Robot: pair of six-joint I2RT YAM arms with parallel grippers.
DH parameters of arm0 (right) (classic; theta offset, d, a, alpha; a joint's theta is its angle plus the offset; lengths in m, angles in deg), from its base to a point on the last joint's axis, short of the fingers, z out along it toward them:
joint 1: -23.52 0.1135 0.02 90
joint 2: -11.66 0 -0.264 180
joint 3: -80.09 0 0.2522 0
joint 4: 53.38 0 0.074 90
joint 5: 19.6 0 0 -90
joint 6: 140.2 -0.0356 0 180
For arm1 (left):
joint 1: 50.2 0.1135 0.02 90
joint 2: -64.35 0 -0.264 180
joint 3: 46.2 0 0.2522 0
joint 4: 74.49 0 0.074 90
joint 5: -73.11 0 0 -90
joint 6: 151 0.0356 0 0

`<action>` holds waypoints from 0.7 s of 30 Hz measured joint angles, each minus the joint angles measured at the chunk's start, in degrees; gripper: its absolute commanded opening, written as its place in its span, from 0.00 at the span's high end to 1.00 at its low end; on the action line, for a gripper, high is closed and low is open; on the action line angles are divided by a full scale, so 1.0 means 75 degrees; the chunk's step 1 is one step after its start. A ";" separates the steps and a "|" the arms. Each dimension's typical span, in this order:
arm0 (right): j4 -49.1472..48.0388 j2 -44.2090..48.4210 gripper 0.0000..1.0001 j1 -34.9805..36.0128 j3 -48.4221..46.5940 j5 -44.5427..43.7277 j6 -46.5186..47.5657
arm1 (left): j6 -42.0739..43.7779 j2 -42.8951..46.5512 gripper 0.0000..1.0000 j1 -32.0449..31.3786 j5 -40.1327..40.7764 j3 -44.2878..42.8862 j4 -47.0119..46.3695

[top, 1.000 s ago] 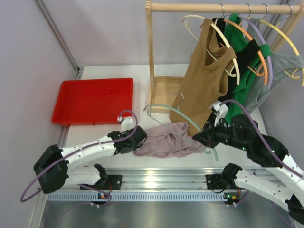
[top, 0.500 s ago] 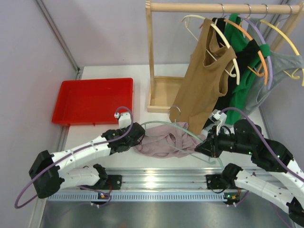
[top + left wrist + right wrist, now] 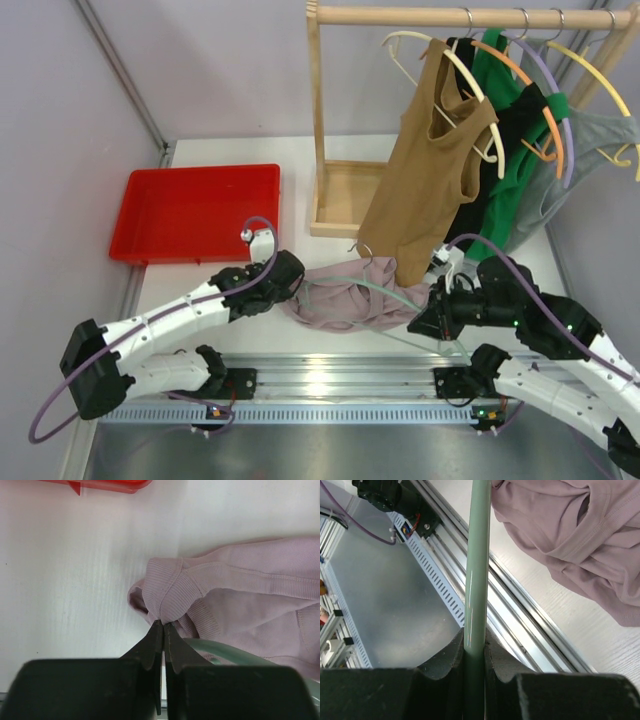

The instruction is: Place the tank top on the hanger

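Observation:
The pale mauve tank top (image 3: 345,305) lies crumpled on the white table between my two arms. My left gripper (image 3: 290,285) is at its left edge, shut on a ribbed fold of the tank top (image 3: 167,592), with the jaw tips pinching the cloth. The mint-green hanger (image 3: 365,284) lies in an arc across the top of the fabric, its silver hook (image 3: 358,248) pointing away from me. My right gripper (image 3: 428,318) is shut on the hanger's right arm (image 3: 477,555). That arm runs straight out from between the jaws, beside the tank top (image 3: 570,540).
A red tray (image 3: 195,212) sits at the back left. A wooden clothes rack (image 3: 318,130) stands behind, with a tan tank top (image 3: 425,170), green and grey garments and several coloured hangers close above the right arm. An aluminium rail (image 3: 330,372) runs along the near edge.
My left gripper has closed on the tank top's left edge. My right arm has brought the hanger down and nearer, so it now lies across the fabric.

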 measured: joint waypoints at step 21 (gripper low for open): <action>-0.2620 -0.0519 1.00 0.0000 0.1673 0.0431 -0.0134 | 0.0831 0.0105 1.00 0.0009 -0.0930 -0.0997 0.0367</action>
